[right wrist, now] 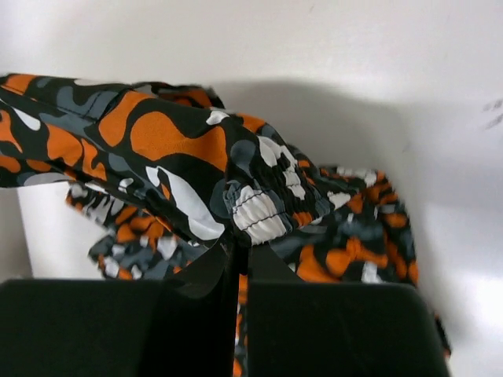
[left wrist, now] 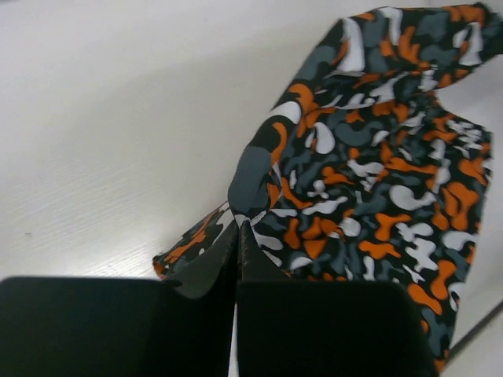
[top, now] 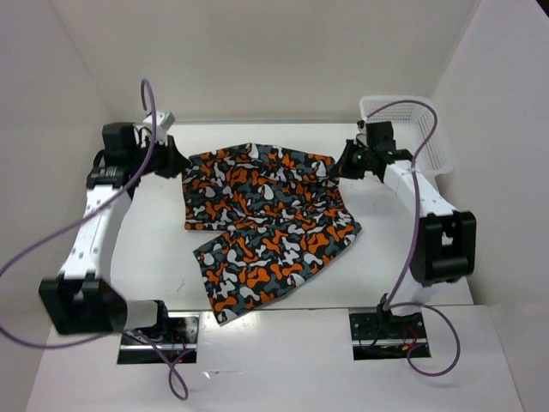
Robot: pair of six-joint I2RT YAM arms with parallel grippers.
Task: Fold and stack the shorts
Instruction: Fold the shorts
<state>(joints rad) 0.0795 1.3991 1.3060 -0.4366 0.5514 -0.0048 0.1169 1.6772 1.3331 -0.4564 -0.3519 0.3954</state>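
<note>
This was a robotics lab cell. Bare white panels (top: 257, 51) boxed in a white desk (top: 150, 257). A left arm (top: 94, 223) and right arm (top: 420, 193), trailing purple cables (top: 153, 120), were bolted at the frame's bottom.

Basket (top: 436, 144) stands close outside the right pincer (top: 336, 167); open table (top: 154, 249) lies beside the left arm (top: 94, 225).

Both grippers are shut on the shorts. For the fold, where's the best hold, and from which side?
Take the two far corners of the shorts: left gripper from the left, right gripper from the right, where the gathered elastic gives a thick edge. They lie spread toward the near side, so holds at those outer corners should probably carry the far edge over evenly.
</note>
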